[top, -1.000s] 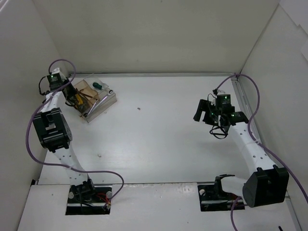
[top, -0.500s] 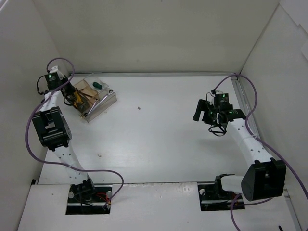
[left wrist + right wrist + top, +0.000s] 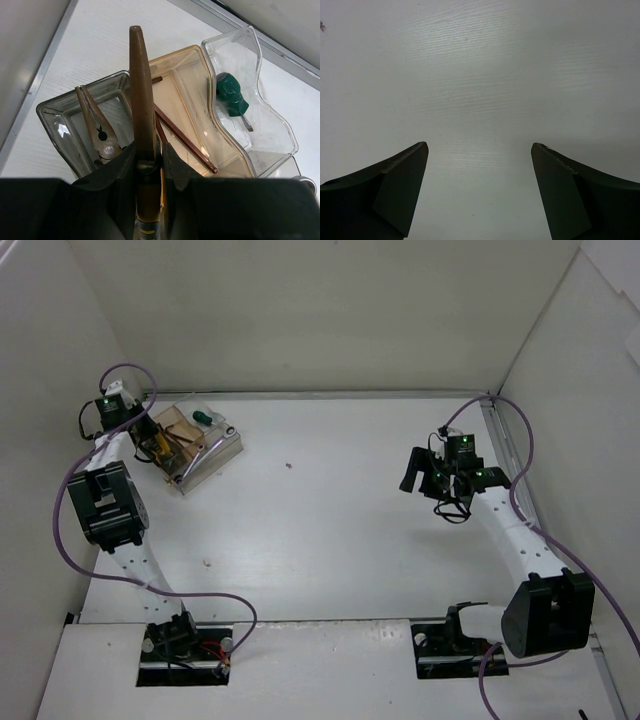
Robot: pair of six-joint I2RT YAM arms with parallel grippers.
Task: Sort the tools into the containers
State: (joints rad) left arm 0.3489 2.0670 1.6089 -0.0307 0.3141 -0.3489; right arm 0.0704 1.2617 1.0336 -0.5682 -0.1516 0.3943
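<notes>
The containers sit at the far left of the table. In the left wrist view, a grey clear box holds pliers. A brown-tinted box holds thin dark rods. A clear box holds a green-handled screwdriver. My left gripper is shut on a brown tapered rod-like tool, which it holds over the grey and brown boxes; in the top view it is at the containers' left side. My right gripper is open and empty over bare table, and it also shows in the right wrist view.
White walls enclose the table on the left, back and right. A metal rail runs close beside the containers on the left. A small dark speck lies on the table mid-back. Purple cables loop along both arms.
My left gripper, holding the brown tool, shifted slightly at the containers' left side. My right arm's elbow moved a little away from the near edge, and its gripper stayed open.
</notes>
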